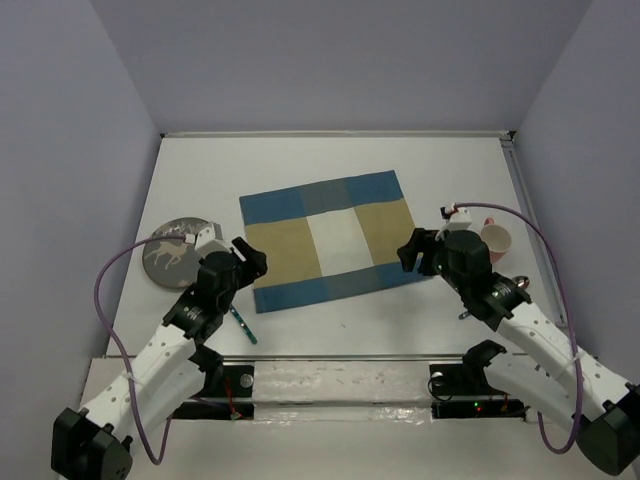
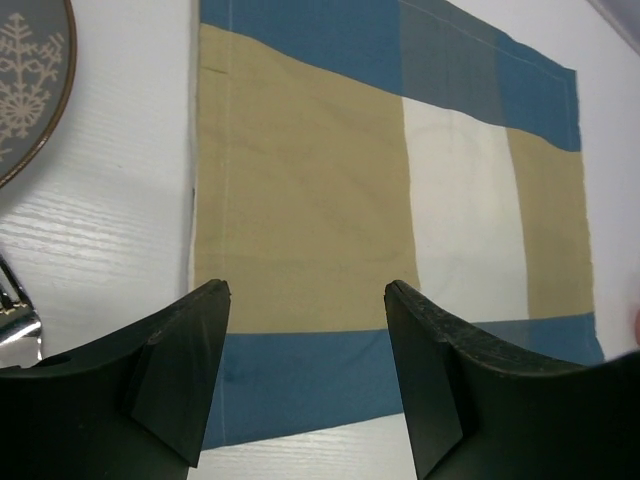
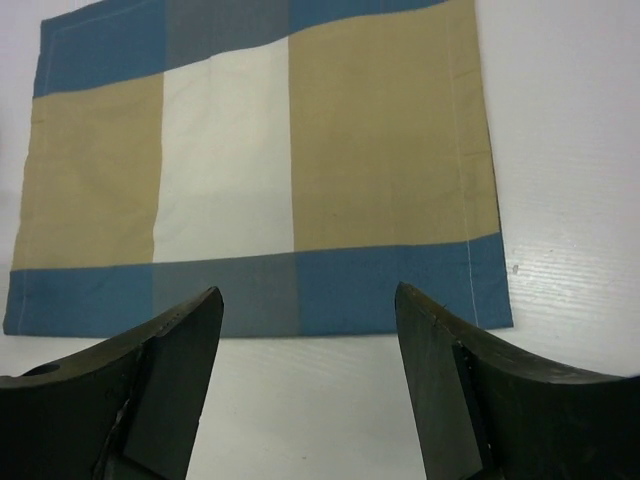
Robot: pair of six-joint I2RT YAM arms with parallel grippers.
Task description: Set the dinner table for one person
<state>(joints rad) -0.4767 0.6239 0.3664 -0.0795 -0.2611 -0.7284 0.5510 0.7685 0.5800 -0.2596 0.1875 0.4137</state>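
The white dinner table [image 1: 200, 170] holds a blue-and-tan checked placemat [image 1: 330, 240] lying flat at its middle. A grey plate with a white deer figure [image 1: 172, 254] sits left of the mat. A pink cup [image 1: 496, 240] stands right of it. My left gripper [image 1: 250, 256] is open and empty over the mat's near left corner; in the left wrist view the gripper [image 2: 305, 300] frames the mat [image 2: 300, 200]. My right gripper [image 1: 408, 252] is open and empty at the mat's near right corner, and in the right wrist view the gripper [image 3: 308, 300] frames the mat's [image 3: 300, 150] near edge.
A utensil with a teal handle [image 1: 242, 325] lies near the front edge under my left arm; fork tines [image 2: 15, 305] show in the left wrist view, as does the plate's rim [image 2: 30, 90]. A metal utensil [image 1: 466, 314] is partly hidden under my right arm.
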